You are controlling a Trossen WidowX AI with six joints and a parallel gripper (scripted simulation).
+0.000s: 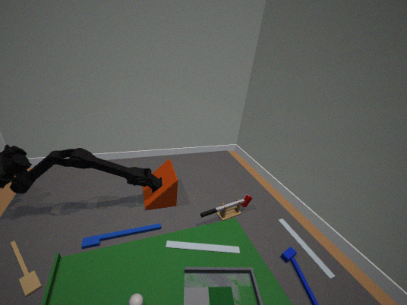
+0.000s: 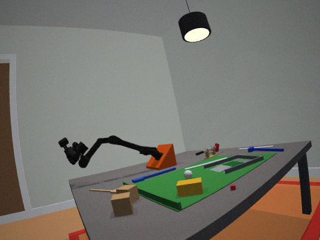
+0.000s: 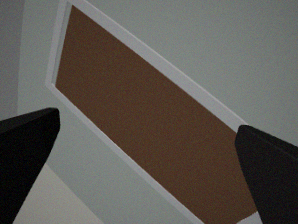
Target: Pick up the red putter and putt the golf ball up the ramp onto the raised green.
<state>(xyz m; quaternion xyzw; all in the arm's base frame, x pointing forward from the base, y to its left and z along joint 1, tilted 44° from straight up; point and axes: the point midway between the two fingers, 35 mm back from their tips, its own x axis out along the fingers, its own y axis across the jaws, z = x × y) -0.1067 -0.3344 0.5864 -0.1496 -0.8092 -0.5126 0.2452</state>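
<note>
We find the jaws (image 1: 157, 184) wide open, empty, up against the orange wedge (image 1: 163, 187). Putter (image 1: 227, 205) rests on its wooden stand (image 1: 229, 213) on the surface (image 1: 95, 197), well apart. Ball (image 1: 136, 299) sits on the green mat (image 1: 125, 265).

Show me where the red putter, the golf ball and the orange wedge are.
red putter (image 1: 247, 200), top view, on its red head.
golf ball (image 2: 188, 174), exterior view, on its middle.
orange wedge (image 1: 167, 178), top view, on its sloped face.
</note>
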